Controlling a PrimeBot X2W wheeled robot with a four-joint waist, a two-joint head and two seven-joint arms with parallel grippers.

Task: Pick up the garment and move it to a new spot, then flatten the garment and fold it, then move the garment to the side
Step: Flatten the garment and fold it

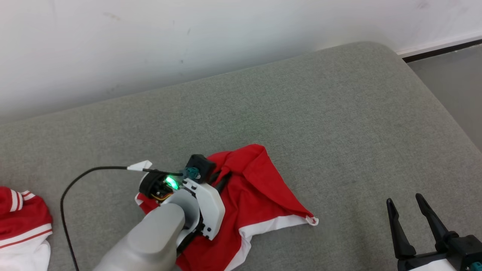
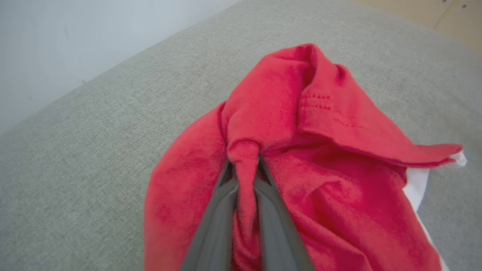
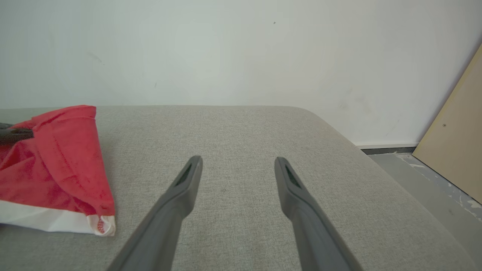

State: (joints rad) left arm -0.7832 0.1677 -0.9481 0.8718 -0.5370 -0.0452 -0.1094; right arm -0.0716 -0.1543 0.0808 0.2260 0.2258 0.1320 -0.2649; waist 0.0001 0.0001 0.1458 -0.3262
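Red, white-hemmed garment [image 1: 260, 195] lies crumpled, fold pinched by left claw [image 2: 244, 162]; right claw [image 3: 238, 160] spread

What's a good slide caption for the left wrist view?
Left gripper shut on a pinched fold of the red garment, crumpled on the grey cushion.

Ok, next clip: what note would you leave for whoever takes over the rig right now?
The left gripper is shut on a raised fold of the red garment.
The right gripper is open and holds nothing, above bare cushion to the garment's right.
The garment lies crumpled on the gray cushion, with a white band along its near edge, and is not yet lifted.
A second garment, red and white, lies at the far left of the head view.
Done: the grasp. Left: lift and move it to a new spot, flatten, fold, move aside.
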